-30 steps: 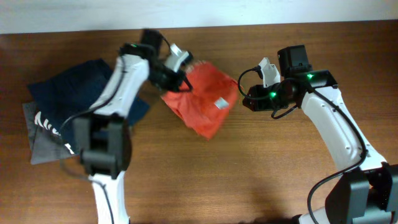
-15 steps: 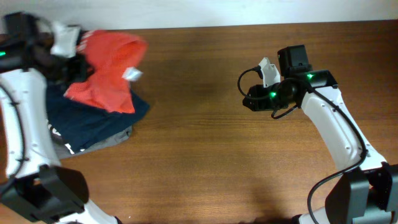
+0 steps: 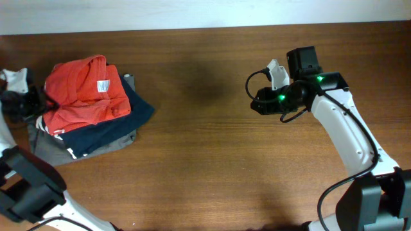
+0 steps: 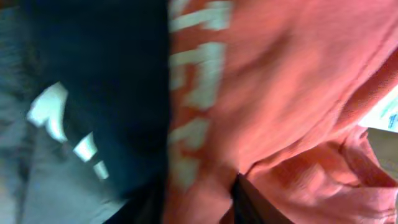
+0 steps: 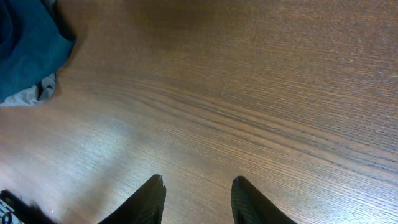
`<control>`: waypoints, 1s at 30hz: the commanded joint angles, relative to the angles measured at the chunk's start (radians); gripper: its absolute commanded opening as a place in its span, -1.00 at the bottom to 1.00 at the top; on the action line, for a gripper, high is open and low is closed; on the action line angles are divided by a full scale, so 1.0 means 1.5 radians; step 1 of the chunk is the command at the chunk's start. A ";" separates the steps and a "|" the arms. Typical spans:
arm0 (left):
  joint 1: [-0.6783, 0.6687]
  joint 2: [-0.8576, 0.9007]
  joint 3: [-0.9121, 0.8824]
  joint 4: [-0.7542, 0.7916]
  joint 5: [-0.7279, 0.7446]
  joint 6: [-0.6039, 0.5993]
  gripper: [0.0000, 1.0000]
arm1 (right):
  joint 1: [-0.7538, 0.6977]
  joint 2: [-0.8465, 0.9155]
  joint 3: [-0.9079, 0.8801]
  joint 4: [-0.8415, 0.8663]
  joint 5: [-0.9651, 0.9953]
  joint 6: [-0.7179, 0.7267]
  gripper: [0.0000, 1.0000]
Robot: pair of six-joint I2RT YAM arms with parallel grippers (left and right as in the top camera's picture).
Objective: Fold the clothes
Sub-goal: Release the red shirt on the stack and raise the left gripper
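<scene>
Now the T-shirt (image 3: 83,93) lies between the fingers of my left pincer (image 4: 198,193), whereas a second ago I held it in the air over the middle of the surface (image 3: 212,160). I have swung it far out to my left and set it down. My fingers stand apart with a fold of red cloth between them, and I cannot tell whether they pinch it or only straddle it. Its white lettering (image 4: 196,81) runs just past my fingertips. The shirt rests folded, neck tag (image 3: 103,85) up, on the navy garment (image 3: 125,119), which lies on the grey garment (image 3: 48,151). I judge the folding done, with only the letting go left. My left arm reaches low at the surface's left edge. Far across, my right pincer (image 5: 196,193) hangs spread and empty over bare wood, unmoved.
</scene>
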 commanded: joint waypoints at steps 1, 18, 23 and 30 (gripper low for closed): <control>0.031 -0.021 0.005 -0.006 0.008 0.006 -0.19 | -0.001 -0.010 0.011 0.003 0.005 -0.005 -0.20; -0.172 -0.390 0.043 -0.027 0.035 0.077 0.98 | -0.002 -0.155 0.112 0.125 0.008 0.010 0.36; -0.274 -0.434 0.043 -0.068 -0.057 0.026 0.98 | -0.001 -0.203 0.121 0.132 0.008 0.011 0.97; -0.317 -0.434 0.043 -0.101 -0.032 0.026 0.98 | -0.001 -0.209 0.120 0.131 0.007 0.011 0.98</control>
